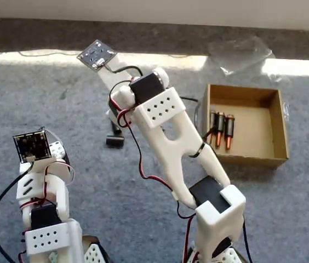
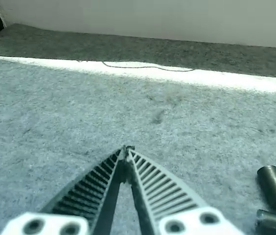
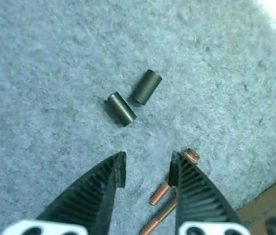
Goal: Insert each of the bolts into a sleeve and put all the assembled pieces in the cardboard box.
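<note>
Right wrist view: loose sleeves, loose bolts

Lying on grey carpeted bench (image 3: 40, 58): one dark cylindrical metal sleeve (image 3: 121, 108) just beside second sleeve (image 3: 146, 86); slim copper-coloured bolts (image 3: 160, 192) near. Resting in open brown cardboard box (image 1: 253, 129): three assembled pieces (image 1: 220, 130). Spread above bolts: right pincer (image 3: 148, 169). Pressed together, low over bench: left pincer (image 2: 126, 149).

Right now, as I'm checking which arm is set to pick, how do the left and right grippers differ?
The left gripper is shut, tips meeting; the right gripper is open. The left gripper is above bare carpet, two sleeves lying apart from it; the right gripper has copper bolts lying just under it. Both are dark, ribbed and hold nothing.
</note>
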Tool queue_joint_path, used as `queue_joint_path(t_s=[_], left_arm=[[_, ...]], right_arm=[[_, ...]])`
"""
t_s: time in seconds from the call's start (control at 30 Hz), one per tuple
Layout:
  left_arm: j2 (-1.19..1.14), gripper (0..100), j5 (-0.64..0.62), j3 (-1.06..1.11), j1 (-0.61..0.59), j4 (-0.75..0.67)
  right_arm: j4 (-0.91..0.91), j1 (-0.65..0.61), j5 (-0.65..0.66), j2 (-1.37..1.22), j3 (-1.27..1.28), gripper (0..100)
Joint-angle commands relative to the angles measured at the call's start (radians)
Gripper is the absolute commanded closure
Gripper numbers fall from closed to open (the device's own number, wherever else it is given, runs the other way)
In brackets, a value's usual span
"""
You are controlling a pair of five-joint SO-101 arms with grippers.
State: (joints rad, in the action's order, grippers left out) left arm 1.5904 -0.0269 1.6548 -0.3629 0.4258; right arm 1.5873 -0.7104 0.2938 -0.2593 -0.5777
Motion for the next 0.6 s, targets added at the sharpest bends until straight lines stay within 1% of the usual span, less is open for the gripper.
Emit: queue_joint_path(t_s=[0.0,0.2,0.33,0.5,0.57], left_arm=[[0.01,98,0.003,-0.007,-0.013,0.0],[0.01,98,0.003,-0.007,-0.013,0.0],[0.01,98,0.003,-0.007,-0.018,-0.002],[0.01,98,0.003,-0.007,-0.019,0.0],[0.01,98,0.005,-0.007,-0.019,0.0]], right_arm=[[0.002,-0.01,0.025,0.013,-0.047,86.8],[0.002,-0.008,0.026,-0.004,-0.045,86.8],[-0.012,-0.012,0.152,-0.081,-0.048,86.8],[-0.094,-0.004,0.183,-0.191,-0.054,86.6],[-0.137,0.007,0.253,-0.226,-0.054,86.5]])
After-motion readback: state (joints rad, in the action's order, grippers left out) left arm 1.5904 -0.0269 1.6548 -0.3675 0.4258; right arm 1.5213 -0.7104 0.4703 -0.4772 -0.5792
